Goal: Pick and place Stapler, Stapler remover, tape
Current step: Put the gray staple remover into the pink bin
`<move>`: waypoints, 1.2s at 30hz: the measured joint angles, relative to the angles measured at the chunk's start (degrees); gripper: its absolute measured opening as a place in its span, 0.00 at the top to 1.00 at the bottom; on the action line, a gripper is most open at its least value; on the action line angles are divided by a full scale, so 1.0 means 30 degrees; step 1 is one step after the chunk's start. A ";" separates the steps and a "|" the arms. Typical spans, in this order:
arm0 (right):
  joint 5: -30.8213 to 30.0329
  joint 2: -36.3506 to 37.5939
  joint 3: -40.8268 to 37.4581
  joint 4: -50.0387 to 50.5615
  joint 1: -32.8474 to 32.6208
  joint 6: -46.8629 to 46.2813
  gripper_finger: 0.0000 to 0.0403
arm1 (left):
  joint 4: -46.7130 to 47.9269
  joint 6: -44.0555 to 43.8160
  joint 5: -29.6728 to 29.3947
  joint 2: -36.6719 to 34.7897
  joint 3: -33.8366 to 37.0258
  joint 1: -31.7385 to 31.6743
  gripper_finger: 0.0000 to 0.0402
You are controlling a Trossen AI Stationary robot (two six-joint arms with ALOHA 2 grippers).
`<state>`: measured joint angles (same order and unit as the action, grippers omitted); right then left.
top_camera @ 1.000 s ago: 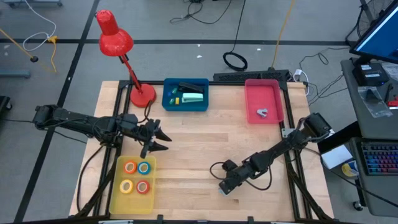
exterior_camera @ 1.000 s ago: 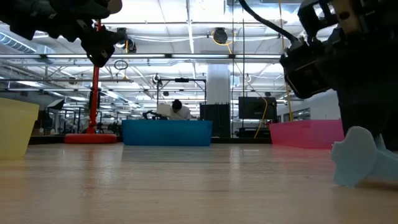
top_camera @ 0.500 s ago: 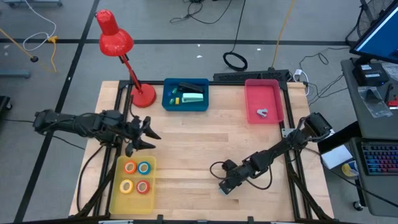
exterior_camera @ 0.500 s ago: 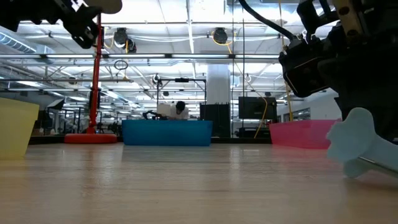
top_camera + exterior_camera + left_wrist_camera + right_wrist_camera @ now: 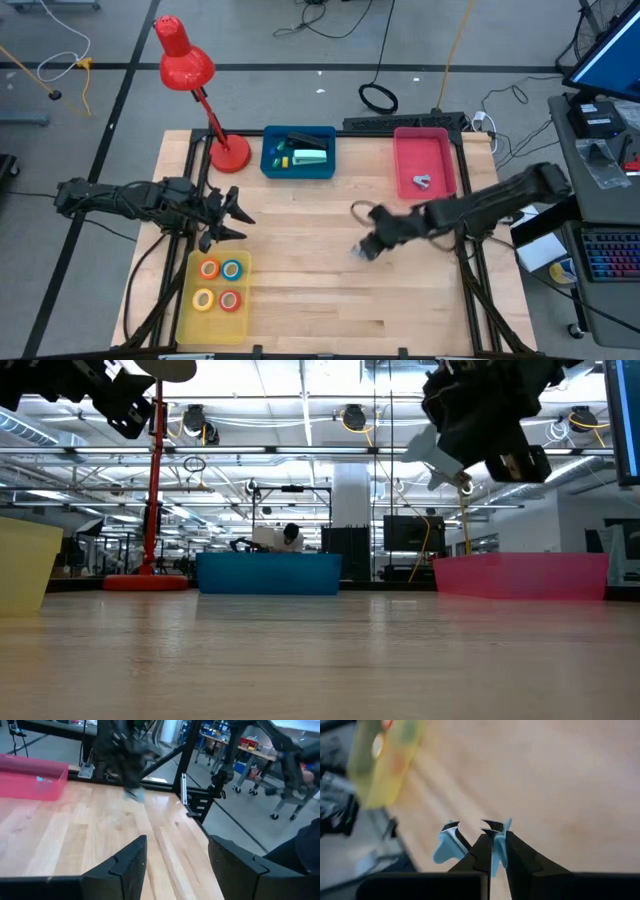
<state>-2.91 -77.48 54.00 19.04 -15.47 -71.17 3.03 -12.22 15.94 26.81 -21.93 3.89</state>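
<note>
Stapler remover [image 5: 470, 847], light blue, is pinched in right gripper [image 5: 366, 246], held above mid desk [image 5: 300, 290], near pink bin [image 5: 425, 163]. Left gripper [image 5: 232, 212] is spread, idle by yellow tray [image 5: 182, 300] w/ tape [image 5: 220, 283]. Risk: remover is gripped at one wing only, so it could twist or drop short of bin.

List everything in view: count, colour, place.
Yellow bin: 1, table's near-left corner.
Tape rolls: 4, orange, blue, yellow, red, inside the yellow bin.
Blue bin: 1, far edge, centre; holds a dark item and green and yellow bits.
Pink bin: 1, far right; a small grey item inside.
Lamp: 1, red, far-left corner.
Staple remover: 1, light blue, in the right gripper, lifted off the table.
Person: 1, in the room behind.
Left gripper: open, above the left side, by the yellow bin.
Right gripper: shut on the remover, mid-table.
</note>
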 joint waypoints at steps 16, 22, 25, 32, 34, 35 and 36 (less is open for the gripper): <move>-0.3478 0.7139 0.0000 1.0975 1.0896 1.0094 0.95 | -0.2968 -0.0594 -0.6431 -0.2321 0.3449 -0.0033 0.47; -0.2518 0.6193 0.0000 1.1040 1.5889 1.4502 0.95 | -0.6024 -0.0382 -0.7439 -0.4687 0.6135 -0.0033 0.47; -0.2544 0.5370 0.0000 1.0972 1.7952 1.6368 0.95 | -0.5939 -0.0325 -0.7859 -0.5520 0.6825 -0.0033 0.47; -0.2574 0.2321 0.0000 0.9656 2.1714 1.9849 0.95 | -0.4216 -0.0557 -1.0520 -0.5916 0.7031 -0.0036 0.47; -0.2539 0.1316 0.0000 0.8897 2.2432 2.0322 0.95 | -0.4074 -0.0644 -1.0659 -0.5917 0.7031 -0.0033 0.47; -0.2503 0.0855 0.0000 0.8575 2.2702 2.0489 0.95 | -0.4015 -0.0693 -1.0659 -0.5922 0.7031 -0.0040 0.47; -0.2509 0.0413 0.0000 0.8278 2.2959 2.0597 0.95 | -0.4001 -0.0811 -1.0666 -0.5909 0.7031 -0.0033 0.47</move>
<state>-10.44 -76.24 54.00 43.87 53.41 -9.37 -8.97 -14.65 -16.05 9.08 -0.84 3.79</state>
